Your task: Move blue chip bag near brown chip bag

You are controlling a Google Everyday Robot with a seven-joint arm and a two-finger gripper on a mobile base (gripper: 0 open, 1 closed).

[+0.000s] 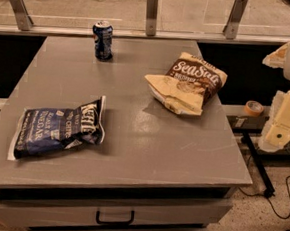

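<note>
The blue chip bag (58, 128) lies flat near the front left of the grey table (147, 148), its white "Kettle" lettering facing up. The brown chip bag (187, 83), cream-tan with a dark "Sea Salt" panel, lies at the back right of the table, well apart from the blue bag. My gripper (280, 129) is on the cream-coloured arm at the right edge of the view. It hangs off the table's right side, above the table top's level, far from both bags and holding nothing that I can see.
A small blue soda can (103, 40) stands upright at the back of the table, left of centre. A railing with metal posts (151, 11) runs behind the table. A tape roll (254, 108) sits on a ledge to the right. Drawers (114, 216) are below the front edge.
</note>
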